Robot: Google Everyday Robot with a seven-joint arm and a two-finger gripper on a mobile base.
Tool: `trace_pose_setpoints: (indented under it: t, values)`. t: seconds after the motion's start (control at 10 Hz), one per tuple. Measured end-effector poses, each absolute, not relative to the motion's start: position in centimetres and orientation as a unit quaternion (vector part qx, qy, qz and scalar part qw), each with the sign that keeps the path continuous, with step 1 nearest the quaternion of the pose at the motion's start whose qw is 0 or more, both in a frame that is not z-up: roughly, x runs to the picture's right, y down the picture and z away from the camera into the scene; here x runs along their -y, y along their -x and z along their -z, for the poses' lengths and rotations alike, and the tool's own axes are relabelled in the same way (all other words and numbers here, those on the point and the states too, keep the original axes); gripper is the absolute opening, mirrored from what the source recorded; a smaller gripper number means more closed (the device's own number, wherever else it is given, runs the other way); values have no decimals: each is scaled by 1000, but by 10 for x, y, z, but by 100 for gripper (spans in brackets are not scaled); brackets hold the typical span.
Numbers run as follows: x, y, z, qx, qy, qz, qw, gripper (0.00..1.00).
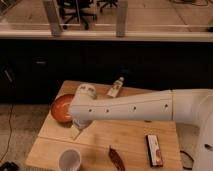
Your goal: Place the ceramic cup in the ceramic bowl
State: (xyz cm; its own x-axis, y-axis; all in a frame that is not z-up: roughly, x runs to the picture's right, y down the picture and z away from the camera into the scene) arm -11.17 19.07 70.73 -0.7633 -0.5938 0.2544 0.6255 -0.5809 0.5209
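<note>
The ceramic cup (70, 160), small, white and handleless, stands upright near the front left edge of the wooden table (135, 137). The ceramic bowl (60, 107), shallow and orange-red, sits at the table's left side, partly hidden behind my arm. My white arm (130, 107) reaches in from the right across the table. The gripper (76, 131) hangs down from the arm's end, just right of the bowl and above and behind the cup. It holds nothing that I can see.
A small bottle (116, 87) lies at the table's back edge. A dark reddish-brown elongated item (116, 157) lies at the front middle. A dark rectangular packet (154, 149) lies at the front right. A dark cabinet front stands behind the table.
</note>
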Motion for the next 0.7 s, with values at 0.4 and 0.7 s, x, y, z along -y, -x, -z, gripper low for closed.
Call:
trace_pose_setpoints:
  t: [0.4,0.7]
  values:
    - [-198,112,-697,345,12,879,329,80]
    - [-210,119,-685,372,-4,879,298,80]
